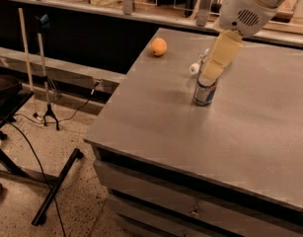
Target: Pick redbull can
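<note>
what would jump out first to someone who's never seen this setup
The white arm comes in from the top right, and its cream gripper hangs right over the top of the redbull can, which stands upright on the grey table. After that, the eye goes to the bright orange alone near the table's far left corner. A clear bottle with a white cap lies just behind the can.

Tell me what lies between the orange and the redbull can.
In the camera view, bare tabletop, save the bottle's white cap close beside the redbull can. The gripper hangs over the can's top.
</note>
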Controlling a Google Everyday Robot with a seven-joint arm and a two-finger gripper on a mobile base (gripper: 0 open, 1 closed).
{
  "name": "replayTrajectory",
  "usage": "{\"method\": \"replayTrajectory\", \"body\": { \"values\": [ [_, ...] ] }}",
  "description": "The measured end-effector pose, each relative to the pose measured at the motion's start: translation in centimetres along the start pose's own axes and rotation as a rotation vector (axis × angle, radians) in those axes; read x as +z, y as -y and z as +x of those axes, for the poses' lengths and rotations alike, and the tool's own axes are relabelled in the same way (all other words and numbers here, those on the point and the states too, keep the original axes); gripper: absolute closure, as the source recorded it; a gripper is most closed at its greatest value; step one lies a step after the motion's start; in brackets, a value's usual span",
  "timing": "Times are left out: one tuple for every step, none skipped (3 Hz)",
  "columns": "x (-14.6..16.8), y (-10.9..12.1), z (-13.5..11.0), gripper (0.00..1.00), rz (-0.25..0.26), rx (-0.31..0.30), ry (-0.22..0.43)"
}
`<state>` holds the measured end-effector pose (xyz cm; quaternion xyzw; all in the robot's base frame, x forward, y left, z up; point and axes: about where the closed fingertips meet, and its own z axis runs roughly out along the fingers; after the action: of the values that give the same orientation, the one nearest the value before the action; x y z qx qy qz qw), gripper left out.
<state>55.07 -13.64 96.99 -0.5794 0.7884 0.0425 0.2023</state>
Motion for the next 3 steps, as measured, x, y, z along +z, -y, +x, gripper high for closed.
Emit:
{"method": "replayTrajectory", "body": {
  "values": [
    [2.98, 0.09, 1.31, 0.00, -0.015, 0.056, -0.009],
    [2.98, 0.09, 1.30, 0.00, -0.015, 0.056, -0.009],
    [2.99, 0.07, 1.20, 0.18, -0.013, 0.055, -0.007]
  ]
}}
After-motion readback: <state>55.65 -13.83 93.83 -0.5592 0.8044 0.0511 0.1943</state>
